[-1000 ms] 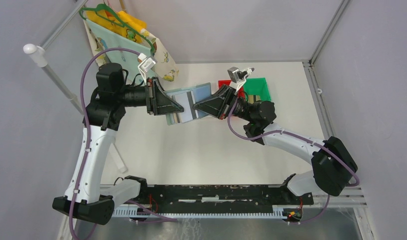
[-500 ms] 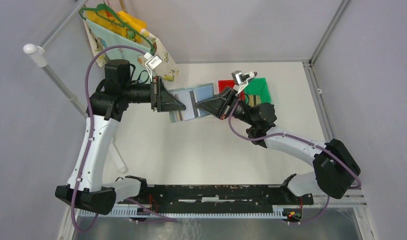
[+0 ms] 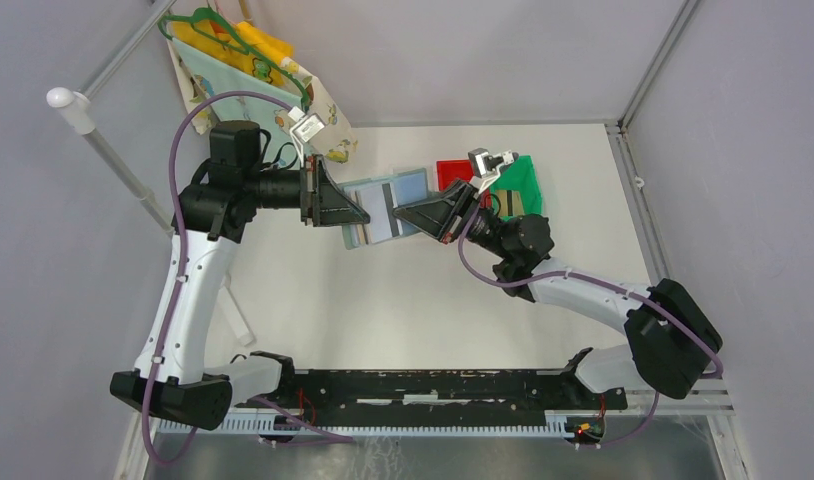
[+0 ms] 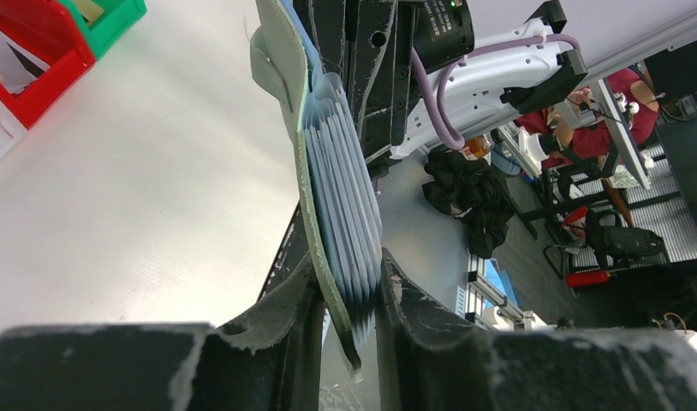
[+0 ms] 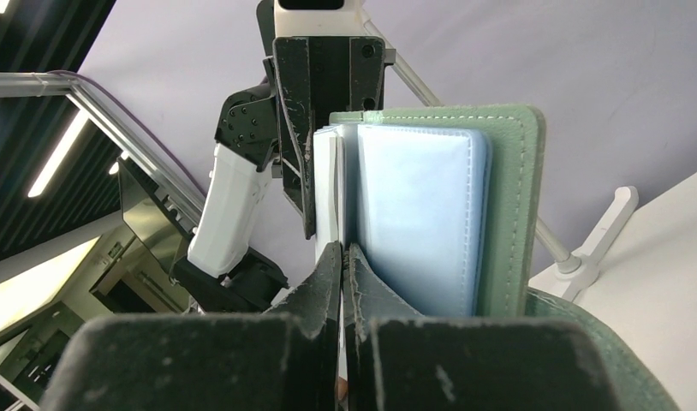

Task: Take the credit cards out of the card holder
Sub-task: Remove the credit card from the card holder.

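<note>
The card holder (image 3: 385,205) hangs open in the air over the far half of the tabletop (image 3: 403,300), roughly midway between its left and right edges, with grey and tan credit cards (image 3: 363,233) showing in its pockets. The left gripper (image 4: 345,291) has its jaws partly closed, clamping the holder's cover and its stack of clear sleeves at one edge. The right gripper (image 5: 341,257) meets it from the other side with jaws pressed fully together on one thin leaf; whether that leaf holds a card I cannot tell.
</note>
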`<action>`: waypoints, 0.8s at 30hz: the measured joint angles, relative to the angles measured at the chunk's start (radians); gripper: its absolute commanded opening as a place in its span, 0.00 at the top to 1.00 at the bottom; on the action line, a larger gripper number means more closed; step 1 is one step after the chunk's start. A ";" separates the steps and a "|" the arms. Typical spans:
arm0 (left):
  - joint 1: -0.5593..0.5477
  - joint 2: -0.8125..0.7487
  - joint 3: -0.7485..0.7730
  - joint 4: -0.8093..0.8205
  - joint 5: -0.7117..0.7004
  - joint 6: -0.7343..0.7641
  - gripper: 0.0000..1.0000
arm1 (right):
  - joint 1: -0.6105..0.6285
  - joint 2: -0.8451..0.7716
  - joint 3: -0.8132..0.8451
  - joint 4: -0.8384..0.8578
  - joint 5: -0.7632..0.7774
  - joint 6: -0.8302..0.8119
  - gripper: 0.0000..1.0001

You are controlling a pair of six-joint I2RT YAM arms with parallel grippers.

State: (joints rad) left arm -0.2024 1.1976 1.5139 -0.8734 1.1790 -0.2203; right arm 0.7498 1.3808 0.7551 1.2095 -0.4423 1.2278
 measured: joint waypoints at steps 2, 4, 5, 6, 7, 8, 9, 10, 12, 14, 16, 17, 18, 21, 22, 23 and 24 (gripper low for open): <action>0.000 0.000 0.000 0.000 0.005 0.001 0.88 | 0.002 0.000 0.000 0.005 0.000 0.002 1.00; 0.000 0.000 0.000 0.000 0.006 0.001 0.88 | 0.003 -0.004 0.000 -0.004 0.000 -0.003 1.00; 0.000 0.000 0.000 -0.001 0.006 0.001 0.86 | 0.003 -0.011 -0.001 -0.019 0.001 -0.009 1.00; 0.000 0.000 0.000 -0.002 0.008 0.001 0.82 | 0.003 -0.022 -0.003 -0.034 0.005 -0.019 1.00; 0.000 0.000 0.000 -0.002 0.011 0.001 0.78 | 0.005 -0.036 -0.008 -0.048 0.010 -0.026 1.00; 0.000 0.000 0.000 -0.003 0.013 0.001 0.76 | 0.008 -0.048 -0.014 -0.057 0.013 -0.031 1.00; -0.003 0.000 0.000 -0.004 0.021 0.002 0.76 | 0.010 -0.060 -0.021 -0.064 0.014 -0.037 1.00; -0.003 0.000 0.000 -0.004 0.028 0.002 0.76 | 0.010 -0.066 -0.023 -0.067 0.014 -0.039 1.00; -0.003 0.000 0.000 -0.006 0.036 0.003 0.80 | 0.013 -0.071 -0.027 -0.068 0.016 -0.041 1.00; -0.003 0.000 0.004 -0.013 0.036 0.008 0.88 | 0.014 -0.071 -0.031 -0.066 0.018 -0.040 1.00; -0.004 0.002 0.010 -0.016 0.037 0.011 0.98 | 0.014 -0.071 -0.032 -0.059 0.019 -0.040 1.00; -0.005 0.002 0.013 -0.015 0.037 0.012 0.98 | 0.014 -0.073 -0.032 -0.058 0.019 -0.040 1.00; -0.005 0.002 0.016 -0.015 0.038 0.013 0.98 | 0.014 -0.075 -0.032 -0.059 0.018 -0.040 1.00; -0.008 0.003 0.021 -0.014 0.051 0.013 0.98 | 0.014 -0.089 -0.032 -0.066 0.016 -0.040 1.00; -0.009 0.004 0.024 -0.014 0.056 0.013 0.98 | 0.014 -0.097 -0.033 -0.071 0.014 -0.040 1.00; -0.010 0.005 0.026 -0.014 0.063 0.014 0.98 | 0.014 -0.107 -0.034 -0.082 0.015 -0.045 1.00; -0.009 0.005 0.029 -0.016 0.068 0.016 0.98 | 0.011 -0.117 -0.034 -0.092 0.016 -0.051 1.00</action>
State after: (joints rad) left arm -0.2111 1.2026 1.5425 -0.8890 1.2465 -0.2043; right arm 0.7609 1.2633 0.7212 1.1175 -0.4263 1.1763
